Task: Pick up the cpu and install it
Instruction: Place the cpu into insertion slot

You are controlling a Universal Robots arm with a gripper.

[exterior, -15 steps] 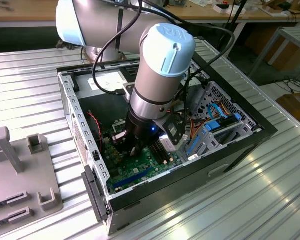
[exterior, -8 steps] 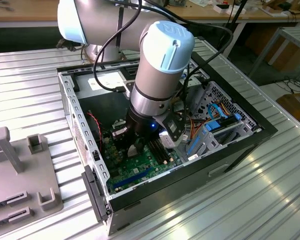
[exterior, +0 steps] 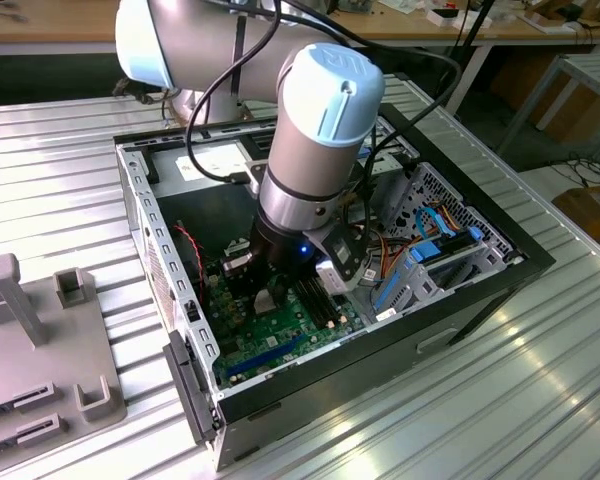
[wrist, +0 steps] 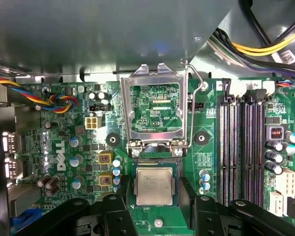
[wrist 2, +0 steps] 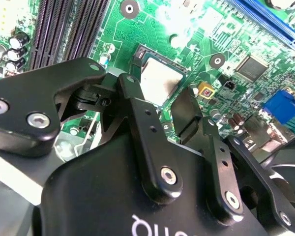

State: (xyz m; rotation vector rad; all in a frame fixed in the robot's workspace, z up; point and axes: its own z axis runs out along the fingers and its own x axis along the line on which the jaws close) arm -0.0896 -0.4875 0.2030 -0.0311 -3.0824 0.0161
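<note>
The cpu (wrist: pixel 155 186), a small square chip with a pale silver top, lies flat in the black-framed socket on the green motherboard (wrist: pixel 64 196). In the second wrist view the cpu (wrist 2: pixel 160 78) shows between the black fingers. My gripper (wrist: pixel 155 189) is down inside the computer case (exterior: pixel 170 290) and straddles the chip, one finger on each side. A thin strip of socket shows between each finger and the chip's edge, so the jaws stand open. The gripper (wrist 2: pixel 157 91) hovers just over the board; in the exterior view the gripper (exterior: pixel 270 295) sits under the arm's wrist.
The socket's metal load plate (wrist: pixel 155 110) is flipped up with its wire lever (wrist: pixel 195 93) raised beside it. Memory slots (wrist: pixel 241 147) run along one side, capacitors and coloured cables (wrist: pixel 54 101) on the other. A grey fixture block (exterior: pixel 40 340) stands outside the case at the exterior view's left.
</note>
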